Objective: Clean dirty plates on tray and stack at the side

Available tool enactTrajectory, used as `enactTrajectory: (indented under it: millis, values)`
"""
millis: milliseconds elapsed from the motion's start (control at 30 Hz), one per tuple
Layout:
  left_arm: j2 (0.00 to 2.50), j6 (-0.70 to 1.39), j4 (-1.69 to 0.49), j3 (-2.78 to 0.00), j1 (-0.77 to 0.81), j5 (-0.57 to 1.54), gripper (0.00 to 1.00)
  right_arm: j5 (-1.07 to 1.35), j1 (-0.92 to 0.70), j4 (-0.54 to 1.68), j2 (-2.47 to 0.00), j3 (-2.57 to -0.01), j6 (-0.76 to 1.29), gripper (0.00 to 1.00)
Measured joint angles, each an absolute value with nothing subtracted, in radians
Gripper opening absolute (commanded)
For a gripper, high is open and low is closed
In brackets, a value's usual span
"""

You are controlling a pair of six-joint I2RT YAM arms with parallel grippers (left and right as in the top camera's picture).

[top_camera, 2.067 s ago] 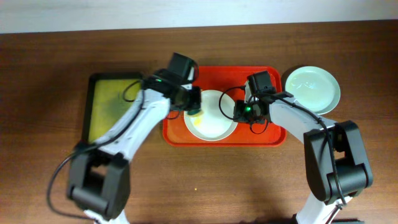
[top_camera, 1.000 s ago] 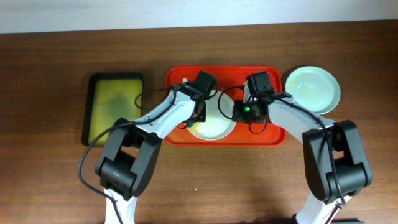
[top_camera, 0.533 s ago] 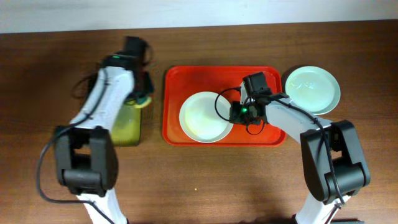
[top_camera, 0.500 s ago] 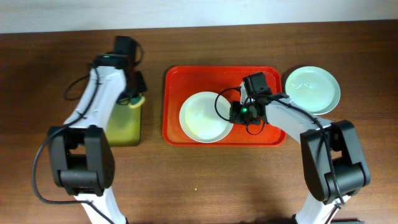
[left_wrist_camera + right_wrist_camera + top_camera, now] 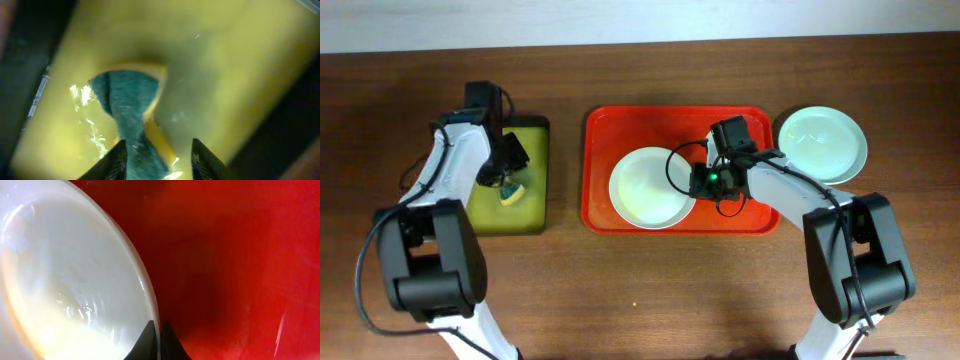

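Left: left pincer [image 5: 157, 160] over the small yellow-green tray [image 5: 535, 215], sponge [image 5: 127, 107] between its jaws, let go. Centre: white plate [image 5: 645, 190] in red tray [image 5: 605, 130], right pincer [image 5: 160, 342] clamped on its right rim. Likely not yet the stacking step: next move it leftward, still over the red tray. No readable writing.

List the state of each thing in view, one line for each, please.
white plate: in the red tray, faint yellowish tint
pale blue-green plate: on the table beside the red tray, apparently clean
sponge: on the yellow-green tray, let go, between the opening jaws
left claw: astride the sponge, opening
right claw: shut on the white plate's rim
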State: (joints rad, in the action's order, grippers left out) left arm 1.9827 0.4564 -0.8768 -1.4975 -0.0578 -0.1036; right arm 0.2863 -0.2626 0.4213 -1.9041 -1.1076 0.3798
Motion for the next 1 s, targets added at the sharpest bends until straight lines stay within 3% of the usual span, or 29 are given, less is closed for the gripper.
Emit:
enactTrajectory:
  millis: [167, 267, 367, 500, 700, 800, 867, 933, 1000]
  values:
    - [1.769, 0.457, -0.947, -1.537, -0.058, -0.104, 1.00, 0.220, -0.270, 0.717, -1.908, -1.275, 0.316, 0.04]
    - [1.769, 0.457, -0.955, -1.538, -0.058, -0.104, 1.00, -0.009, -0.361, 0.904, -1.907, -1.492, 0.280, 0.04]
    - [1.769, 0.457, -0.955, -1.538, -0.058, -0.104, 0.99, -0.436, -0.539, 1.035, -1.905, -1.654, 0.236, 0.04]
    - [1.769, 0.457, -0.955, -1.538, -0.058, -0.104, 0.99, -0.901, -0.748, 0.968, -1.905, -1.670, -0.047, 0.04]
    - [1.769, 0.457, -0.955, -1.538, -0.058, -0.104, 0.99, -1.271, -0.925, 0.684, -1.905, -1.671, -0.616, 0.04]
    - [1.769, 0.457, -0.955, -1.538, -0.058, -0.104, 0.99, -1.374, -0.955, 0.624, -1.905, -1.671, -0.836, 0.04]
    - [1.769, 0.457, -0.955, -1.538, -0.058, -0.103, 0.99, -1.381, -0.951, 0.635, -1.905, -1.672, -0.803, 0.04]
    - [1.769, 0.457, -0.955, -1.538, -0.058, -0.104, 0.99, -1.098, -0.891, 0.878, -1.905, -1.684, -0.590, 0.04]
    - [1.769, 0.457, -0.956, -1.538, -0.058, -0.104, 0.99, -0.774, -0.741, 0.947, -1.908, -1.684, -0.417, 0.04]
